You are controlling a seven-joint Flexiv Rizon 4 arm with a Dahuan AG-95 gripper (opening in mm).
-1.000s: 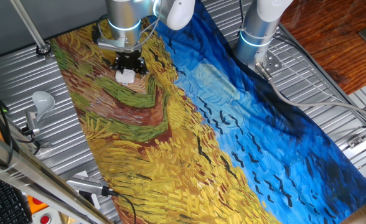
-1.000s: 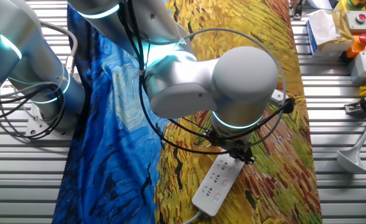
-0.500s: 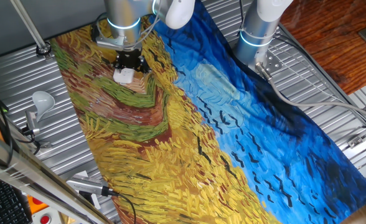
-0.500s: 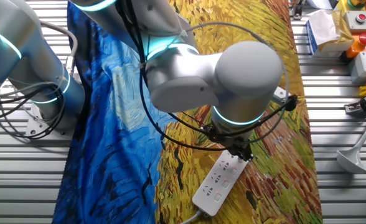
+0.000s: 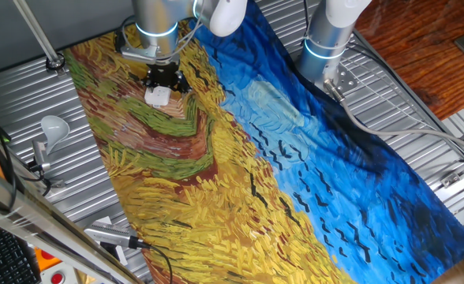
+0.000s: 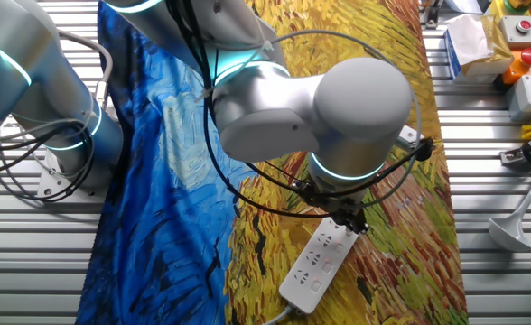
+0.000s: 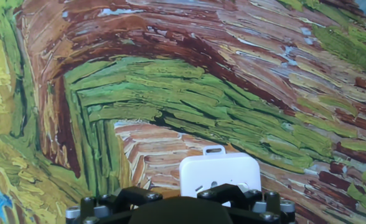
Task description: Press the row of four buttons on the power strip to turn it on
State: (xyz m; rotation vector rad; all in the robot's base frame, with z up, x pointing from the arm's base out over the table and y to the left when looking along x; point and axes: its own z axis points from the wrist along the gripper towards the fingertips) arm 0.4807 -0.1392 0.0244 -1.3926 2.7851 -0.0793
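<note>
The gripper sits right down on the far end of the power strip, near the painted cloth's edge (finger gap hidden, can't tell), seemingly pressing a button; next, step along the row.

The power strip is a white oblong bar with rounded ends, lying flat and diagonally on the painted cloth. Its top face carries sockets, with the row of four buttons showing faintly as small pale marks along it. One end lies partly hidden.
</note>
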